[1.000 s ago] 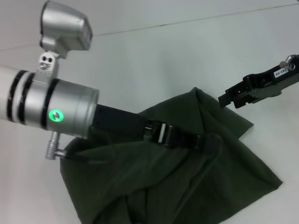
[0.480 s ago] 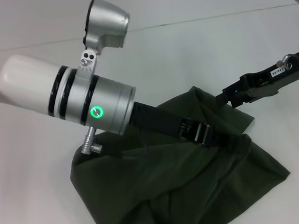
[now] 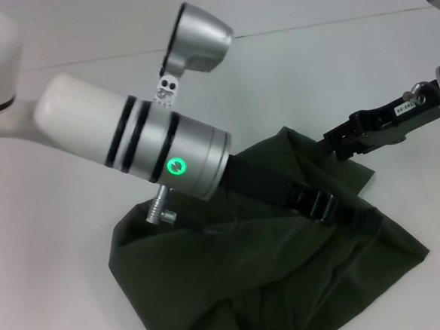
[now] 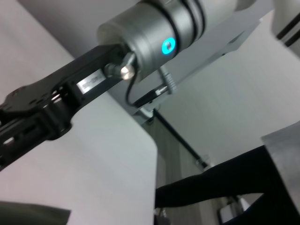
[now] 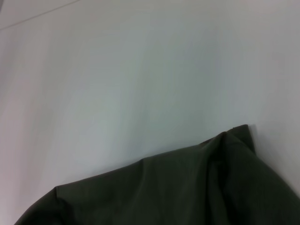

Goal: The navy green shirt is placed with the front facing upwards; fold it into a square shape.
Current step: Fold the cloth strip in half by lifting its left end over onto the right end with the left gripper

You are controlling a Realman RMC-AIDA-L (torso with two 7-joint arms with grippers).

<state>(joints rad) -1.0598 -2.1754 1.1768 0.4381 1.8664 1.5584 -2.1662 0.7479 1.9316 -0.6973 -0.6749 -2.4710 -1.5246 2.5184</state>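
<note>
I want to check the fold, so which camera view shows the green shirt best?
The head view: the navy green shirt lies bunched on the white table, with the left gripper above it and the right gripper at its far edge. The right wrist view shows only one edge; the left wrist view shows a dark sliver.

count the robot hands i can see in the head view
2. The left hand reaches across the navy green shirt, its tip held well above the table. The right hand is at the shirt's far right corner.

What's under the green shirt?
The white table shows all around the navy green shirt. The bunched cloth hides anything beneath it. The left gripper is raised above the table.
</note>
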